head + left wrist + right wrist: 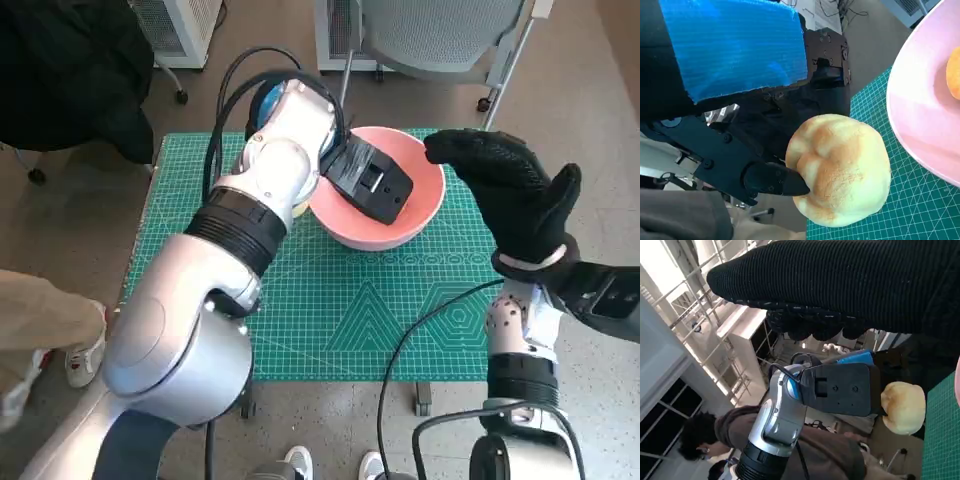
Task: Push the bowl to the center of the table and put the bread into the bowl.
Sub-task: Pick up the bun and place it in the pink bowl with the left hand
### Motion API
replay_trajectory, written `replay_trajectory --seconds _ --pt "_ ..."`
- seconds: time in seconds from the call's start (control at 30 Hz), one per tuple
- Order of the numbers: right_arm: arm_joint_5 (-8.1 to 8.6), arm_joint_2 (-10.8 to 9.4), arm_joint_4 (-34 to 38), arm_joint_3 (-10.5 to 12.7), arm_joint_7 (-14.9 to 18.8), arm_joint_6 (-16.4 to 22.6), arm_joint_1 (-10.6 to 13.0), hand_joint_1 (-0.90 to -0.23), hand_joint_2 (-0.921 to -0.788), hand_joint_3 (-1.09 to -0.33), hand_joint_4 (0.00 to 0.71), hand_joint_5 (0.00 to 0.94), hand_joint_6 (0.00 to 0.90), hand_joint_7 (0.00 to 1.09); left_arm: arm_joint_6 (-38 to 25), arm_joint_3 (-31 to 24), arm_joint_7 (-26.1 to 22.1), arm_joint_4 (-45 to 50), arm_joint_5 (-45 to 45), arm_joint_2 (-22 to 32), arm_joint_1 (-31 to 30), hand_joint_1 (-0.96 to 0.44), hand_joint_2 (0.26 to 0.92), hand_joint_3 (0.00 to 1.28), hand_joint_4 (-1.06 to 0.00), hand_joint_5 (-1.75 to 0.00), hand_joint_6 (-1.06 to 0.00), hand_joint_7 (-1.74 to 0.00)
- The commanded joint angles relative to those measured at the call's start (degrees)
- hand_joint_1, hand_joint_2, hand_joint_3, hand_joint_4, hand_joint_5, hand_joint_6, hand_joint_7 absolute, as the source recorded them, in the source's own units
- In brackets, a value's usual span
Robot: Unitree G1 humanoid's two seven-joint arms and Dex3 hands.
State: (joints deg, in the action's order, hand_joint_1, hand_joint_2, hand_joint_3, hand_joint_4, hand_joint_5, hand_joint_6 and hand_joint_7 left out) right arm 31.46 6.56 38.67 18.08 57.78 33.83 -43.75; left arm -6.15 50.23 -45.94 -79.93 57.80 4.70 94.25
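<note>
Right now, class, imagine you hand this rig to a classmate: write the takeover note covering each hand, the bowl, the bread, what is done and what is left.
Left hand: holds the bread beside the bowl's rim, over the green mat.
Right hand: open, raised by the bowl's other side, holding nothing.
Bowl: pink, on the mat's far middle part; an orange item already lies inside.
Done: bread picked up.
Left: carry the bread over the rim and release it.

Green cutting mat point(350, 310) under pink bowl point(425, 205)
</note>
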Motion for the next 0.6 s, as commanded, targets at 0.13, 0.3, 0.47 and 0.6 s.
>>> replay_trajectory --seconds 0.13,0.3,0.47,0.6 --pt "0.00 1.4 4.1 1.1 -1.0 -0.6 0.5 -0.661 -0.921 -0.676 0.143 0.001 0.187 0.02 1.5 -21.2 18.9 4.4 -19.3 -0.8 -2.4 -0.42 0.914 0.36 -0.48 -0.11 -0.15 -1.24" --pt "-0.46 1.8 5.8 1.5 -1.7 -0.5 -0.1 -0.640 -0.921 -0.626 0.146 0.002 0.189 0.02 7.0 -29.5 29.5 5.9 -27.3 -0.4 -5.5 -0.62 0.920 0.16 -0.12 -0.02 -0.15 -0.28" --pt "-0.70 1.8 6.5 1.5 -1.5 0.2 -0.4 -0.636 -0.921 -0.616 0.149 0.003 0.190 0.02 7.0 -28.2 32.4 5.5 -26.3 -0.3 -5.3 -0.78 0.921 0.27 -0.02 0.00 -0.13 -0.09" --pt "-0.71 1.9 7.3 1.4 -1.3 0.7 -0.8 -0.637 -0.921 -0.615 0.152 0.005 0.190 0.02 7.3 -28.2 34.4 5.4 -26.5 -0.3 -5.5 -0.80 0.921 0.34 0.00 0.00 -0.11 -0.05"
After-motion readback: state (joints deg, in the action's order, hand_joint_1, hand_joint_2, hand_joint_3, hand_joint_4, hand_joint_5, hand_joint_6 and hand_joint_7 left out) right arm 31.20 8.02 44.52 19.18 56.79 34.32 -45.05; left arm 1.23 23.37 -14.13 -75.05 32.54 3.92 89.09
